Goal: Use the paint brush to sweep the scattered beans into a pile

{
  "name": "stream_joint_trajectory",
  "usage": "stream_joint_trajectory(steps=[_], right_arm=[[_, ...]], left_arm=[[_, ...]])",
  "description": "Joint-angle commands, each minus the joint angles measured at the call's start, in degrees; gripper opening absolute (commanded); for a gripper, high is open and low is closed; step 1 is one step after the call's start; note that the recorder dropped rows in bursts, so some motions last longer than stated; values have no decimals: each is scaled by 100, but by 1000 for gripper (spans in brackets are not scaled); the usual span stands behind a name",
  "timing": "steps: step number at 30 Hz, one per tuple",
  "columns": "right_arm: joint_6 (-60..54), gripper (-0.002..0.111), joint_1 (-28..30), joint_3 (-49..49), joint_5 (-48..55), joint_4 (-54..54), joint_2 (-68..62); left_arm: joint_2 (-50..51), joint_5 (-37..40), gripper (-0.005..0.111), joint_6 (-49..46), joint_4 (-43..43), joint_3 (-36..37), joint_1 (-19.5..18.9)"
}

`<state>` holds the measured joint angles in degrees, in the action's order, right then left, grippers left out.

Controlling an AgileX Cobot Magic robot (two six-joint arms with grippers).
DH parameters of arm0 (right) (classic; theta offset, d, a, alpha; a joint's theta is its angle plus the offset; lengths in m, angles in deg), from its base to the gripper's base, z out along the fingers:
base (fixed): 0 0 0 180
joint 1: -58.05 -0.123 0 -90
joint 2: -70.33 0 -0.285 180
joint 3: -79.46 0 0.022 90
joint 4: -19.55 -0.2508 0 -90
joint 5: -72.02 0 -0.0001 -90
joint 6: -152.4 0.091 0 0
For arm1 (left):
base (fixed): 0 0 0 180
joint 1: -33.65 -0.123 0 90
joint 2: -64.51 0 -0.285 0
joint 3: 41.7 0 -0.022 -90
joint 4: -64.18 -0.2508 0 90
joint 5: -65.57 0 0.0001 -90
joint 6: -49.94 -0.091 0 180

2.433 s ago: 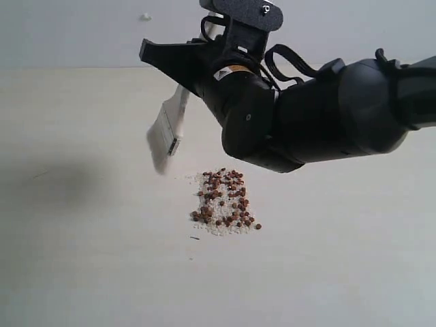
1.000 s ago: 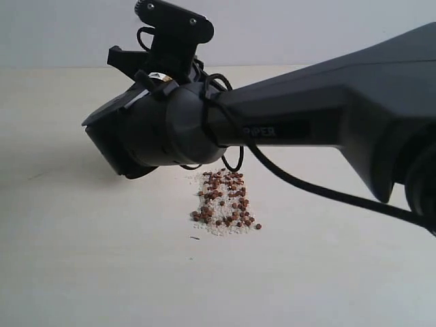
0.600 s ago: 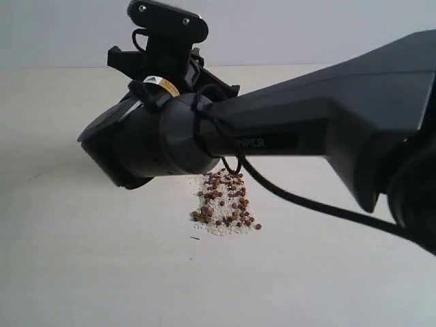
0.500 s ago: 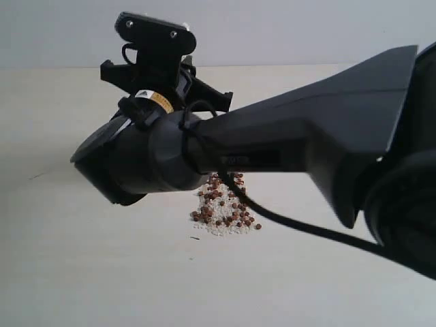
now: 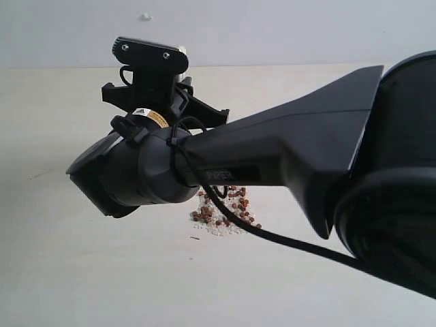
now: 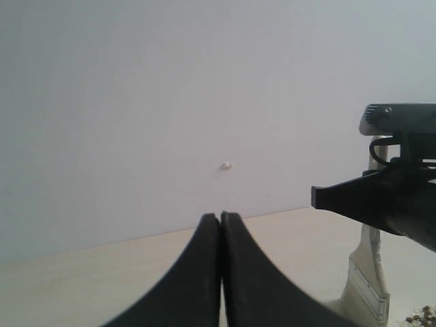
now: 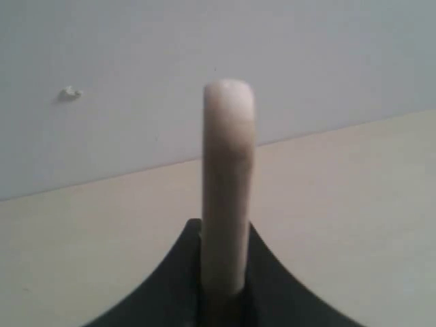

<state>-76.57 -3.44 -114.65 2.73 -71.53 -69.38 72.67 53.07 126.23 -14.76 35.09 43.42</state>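
The reddish-brown beans [image 5: 231,208] lie mixed with whitish crumbs in one pile on the pale table, its far part hidden behind my right arm [image 5: 272,163]. In the right wrist view my right gripper [image 7: 225,230] is shut on the paint brush's pale wooden handle [image 7: 228,157], which stands up between the jaws. The left wrist view shows the paint brush [image 6: 368,289] hanging down from that gripper, its ferrule and bristles beside a few beans [image 6: 422,316]. My left gripper [image 6: 220,218] is shut with nothing in it, off to the side and apart from the brush.
A bare pale tabletop [image 5: 75,272] stretches around the pile, with a plain grey wall behind it. A small white speck [image 5: 144,16] sits on the wall. My right arm's dark bulk fills the right side of the exterior view.
My right arm has turned and come down with the brush in it, now covering the pile's far part. The pile itself has not shifted. The left gripper stays shut.
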Motion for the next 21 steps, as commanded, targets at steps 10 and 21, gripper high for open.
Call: stream_joint_trajectory(steps=[10, 21], right_arm=[[-235, 0, -17, -48, -68, -565, 9], [-235, 0, -17, -48, -68, -883, 9]], left_arm=[[-37, 16, 0, -14, -5, -9, -8], [-37, 16, 0, -14, -5, -9, -8]])
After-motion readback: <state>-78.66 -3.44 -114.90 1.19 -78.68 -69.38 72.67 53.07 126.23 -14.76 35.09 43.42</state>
